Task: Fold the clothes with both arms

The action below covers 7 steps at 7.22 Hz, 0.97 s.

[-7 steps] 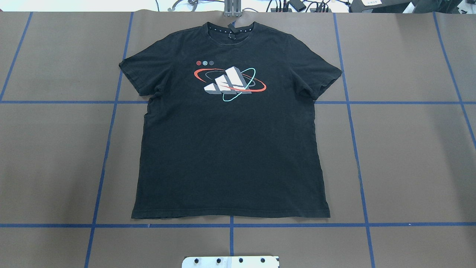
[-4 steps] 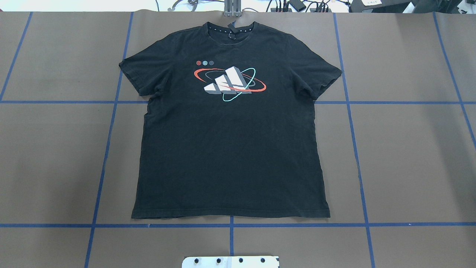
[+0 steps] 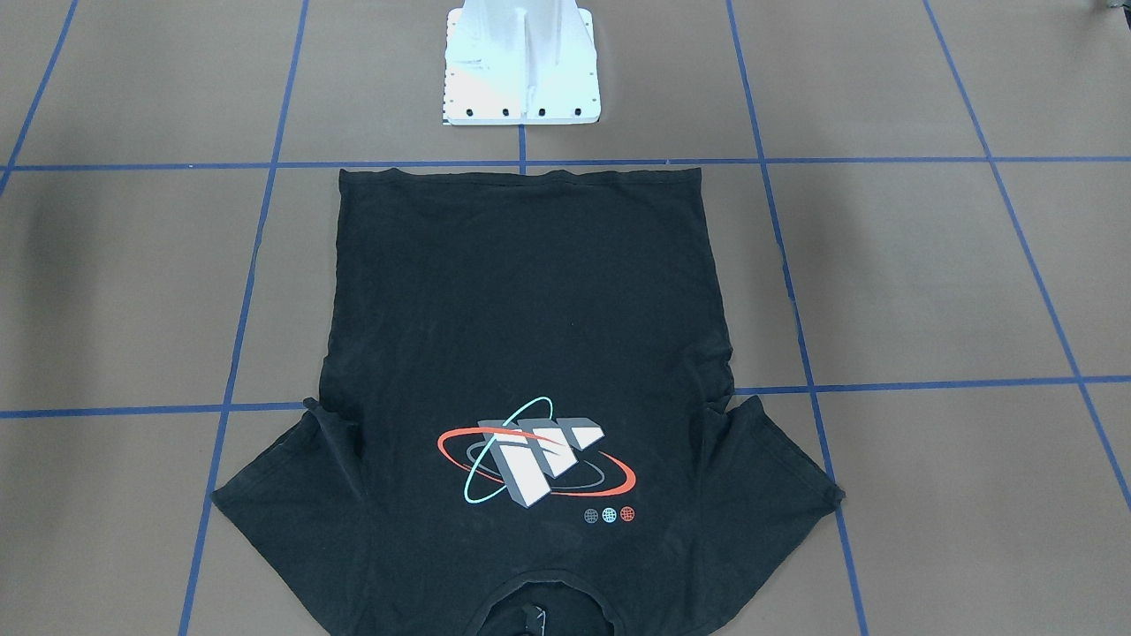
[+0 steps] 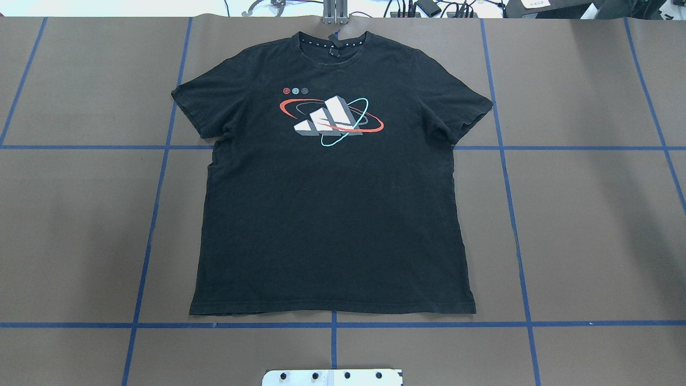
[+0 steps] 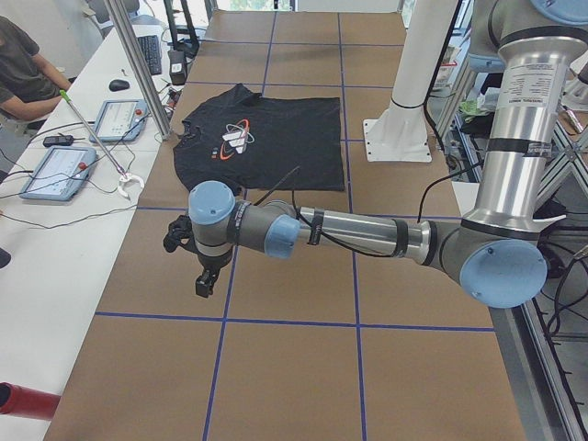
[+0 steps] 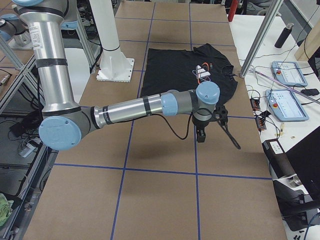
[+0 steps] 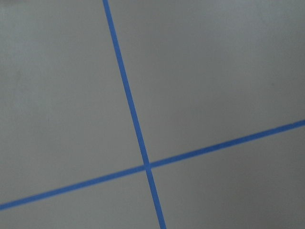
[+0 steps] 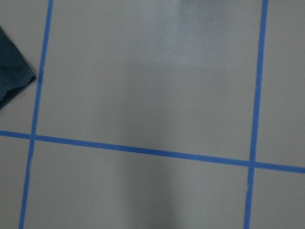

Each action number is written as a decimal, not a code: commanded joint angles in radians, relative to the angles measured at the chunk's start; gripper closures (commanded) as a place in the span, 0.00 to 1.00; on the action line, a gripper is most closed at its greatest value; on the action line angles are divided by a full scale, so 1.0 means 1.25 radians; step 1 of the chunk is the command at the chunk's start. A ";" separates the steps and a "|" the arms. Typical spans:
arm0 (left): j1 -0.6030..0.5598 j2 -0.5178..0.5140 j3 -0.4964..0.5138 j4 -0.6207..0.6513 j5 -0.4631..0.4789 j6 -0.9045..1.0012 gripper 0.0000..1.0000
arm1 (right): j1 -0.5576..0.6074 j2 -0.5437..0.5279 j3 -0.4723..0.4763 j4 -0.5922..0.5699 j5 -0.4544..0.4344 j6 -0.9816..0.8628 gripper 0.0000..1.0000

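The black T-shirt lies flat and spread out, graphic up, collar at the far edge, hem toward the robot base. It also shows in the front view and both side views. One sleeve tip shows in the right wrist view. Neither arm is over the shirt. The left arm reaches out beyond the shirt's left side; its gripper hangs above bare table. The right arm does the same on the right side with its gripper. I cannot tell whether either gripper is open or shut.
The white pedestal base stands behind the hem. Blue tape lines grid the brown table. A side bench with control tablets, cables and a seated person runs along the far edge. A metal post stands near the collar.
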 commanded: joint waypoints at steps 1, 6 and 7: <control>0.030 -0.013 0.046 -0.161 0.000 -0.239 0.00 | -0.031 0.054 -0.023 0.015 -0.007 0.018 0.00; 0.126 -0.127 0.103 -0.276 0.001 -0.306 0.00 | -0.056 0.158 -0.120 0.050 -0.001 0.090 0.00; 0.145 -0.133 0.107 -0.302 0.002 -0.341 0.00 | -0.074 0.161 -0.137 0.131 -0.008 0.155 0.00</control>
